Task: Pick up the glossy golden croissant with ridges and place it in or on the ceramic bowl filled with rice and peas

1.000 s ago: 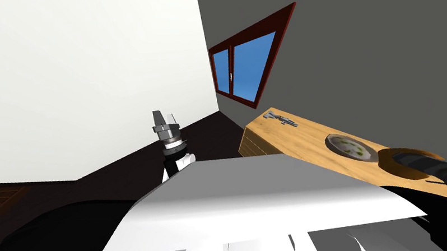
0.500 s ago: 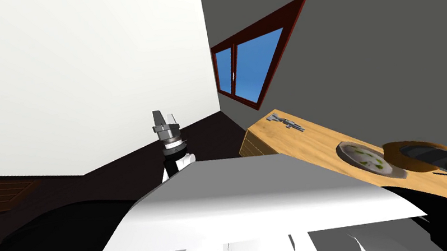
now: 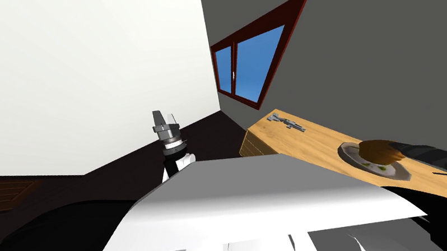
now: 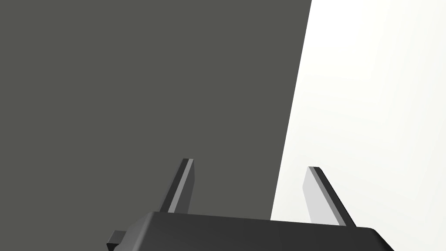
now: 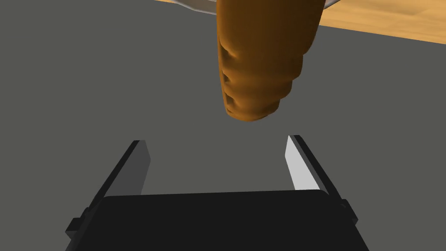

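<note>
My right claw (image 5: 215, 139) stood open, both fingers spread wide with nothing between them. The croissant (image 5: 257, 65) lay just ahead of the fingertips and clear of them. Its long axis ran straight away from the claw, the ridged near end pointing back at the gap and the far end reaching over the grey rim of the bowl (image 5: 196, 5). From the head camera the croissant (image 3: 382, 150) sat over the side of the bowl (image 3: 345, 150) nearest my right arm, so I judged it to be resting on the bowl, though I could not make out the contact itself. The right arm was plainly the nearer one. The left claw (image 3: 165, 120) was raised in front of the chest, well apart from the wooden top (image 3: 305, 144), its fingers (image 4: 187, 183) open and empty. A pull straight back along the croissant's axis looked unobstructed. The bowl sat near the back edge of the wooden top, with the grey wall (image 3: 374, 50) close behind. A small grey tool (image 3: 285, 120) lay at the far end, well apart.
</note>
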Available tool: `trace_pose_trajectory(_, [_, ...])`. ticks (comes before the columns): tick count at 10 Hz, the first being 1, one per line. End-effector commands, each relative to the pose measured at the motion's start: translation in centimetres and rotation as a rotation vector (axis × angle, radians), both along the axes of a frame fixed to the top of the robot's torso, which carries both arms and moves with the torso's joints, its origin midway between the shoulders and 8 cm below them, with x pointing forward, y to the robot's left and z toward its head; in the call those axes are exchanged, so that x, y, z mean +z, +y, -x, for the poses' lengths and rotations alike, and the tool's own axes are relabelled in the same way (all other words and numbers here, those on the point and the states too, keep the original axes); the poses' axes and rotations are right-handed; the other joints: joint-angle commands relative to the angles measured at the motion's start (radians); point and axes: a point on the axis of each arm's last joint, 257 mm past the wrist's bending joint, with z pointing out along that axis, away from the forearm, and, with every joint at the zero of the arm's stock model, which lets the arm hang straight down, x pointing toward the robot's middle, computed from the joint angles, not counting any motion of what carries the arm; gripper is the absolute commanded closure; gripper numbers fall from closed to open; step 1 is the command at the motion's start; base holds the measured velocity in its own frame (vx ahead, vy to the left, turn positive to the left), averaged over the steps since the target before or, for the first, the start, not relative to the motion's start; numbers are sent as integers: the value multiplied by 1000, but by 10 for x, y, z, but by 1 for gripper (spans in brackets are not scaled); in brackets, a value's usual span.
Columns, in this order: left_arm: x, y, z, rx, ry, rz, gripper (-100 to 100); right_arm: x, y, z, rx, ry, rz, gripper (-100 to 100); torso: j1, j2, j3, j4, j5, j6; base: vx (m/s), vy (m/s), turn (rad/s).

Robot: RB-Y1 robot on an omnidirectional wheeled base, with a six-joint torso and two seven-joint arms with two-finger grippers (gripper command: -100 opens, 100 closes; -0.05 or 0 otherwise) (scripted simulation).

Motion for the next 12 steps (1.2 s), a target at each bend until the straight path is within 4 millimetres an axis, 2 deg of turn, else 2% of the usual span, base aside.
trace_pose_trajectory(1, [0, 0, 0, 0, 0, 0, 0, 0, 0, 0, 0, 0, 0, 0, 0, 0, 0, 0, 0, 0, 0, 0, 0])
trace_pose_trajectory(2, [0, 0, 0, 0, 0, 0, 0, 10, 6, -8, 9, -2, -1, -100, 0, 0, 0, 0, 0, 0, 1, -27, -86])
trace_pose_trajectory(5, [0, 0, 0, 0, 0, 0, 0, 24, 16, -20, 25, -3, -5, -100, -3, 0, 0, 0, -1, 0, 2, -52, -61])
trace_pose_trajectory(9, [0, 0, 0, 0, 0, 0, 0, 40, 38, -42, 55, 5, -18, -100, 1, 0, 0, 0, 0, 0, 2, 1, -10])
trace_pose_trajectory(10, [0, 0, 0, 0, 0, 0, 0, 38, 35, -38, 51, 4, -15, -100, 1, 0, 0, 0, 0, 0, 0, 0, 0])
trace_pose_trajectory(11, [0, 0, 0, 0, 0, 0, 0, 39, 35, -38, 51, 3, -16, 0, 1, 0, 0, 0, 0, 0, 0, 0, 0])
trace_pose_trajectory(12, [0, 0, 0, 0, 0, 0, 0, 38, 35, -38, 51, 3, -16, 0, 0, 0, 0, 0, 0, 0, 0, 0, 0])
